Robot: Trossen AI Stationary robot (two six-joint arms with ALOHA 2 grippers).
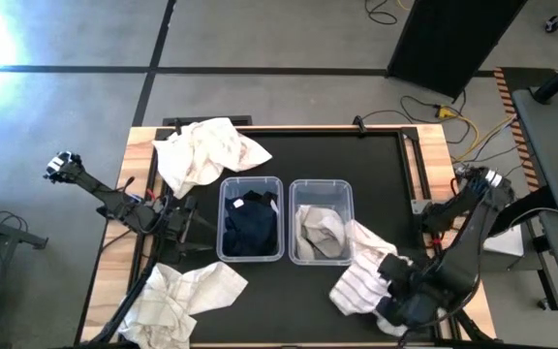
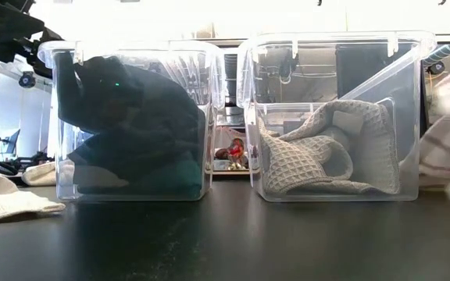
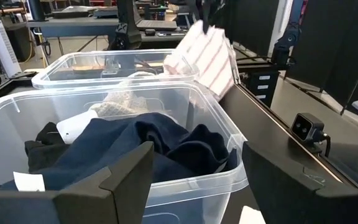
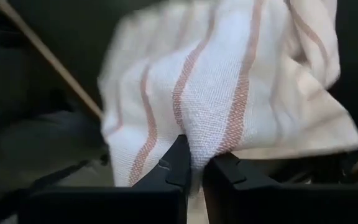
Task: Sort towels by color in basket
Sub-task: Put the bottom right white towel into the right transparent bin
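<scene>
Pinched between the right gripper's (image 4: 194, 163) closed dark fingers, the white striped cloth towel (image 1: 361, 281) hung at five o'clock of the clear plastic bin of pale towels (image 1: 320, 186); lifting it clear of that rim would have served best. Left gripper (image 3: 194, 180) waited open beside the clear bin of dark towels (image 1: 223, 218).

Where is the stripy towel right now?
The striped towel hangs from the right gripper at the table's right front, draped against the right bin holding a light towel.

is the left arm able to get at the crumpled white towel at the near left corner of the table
Probably yes: the left gripper, fingers open and empty, sits just above that white towel in the high view, with nothing between them.
</scene>
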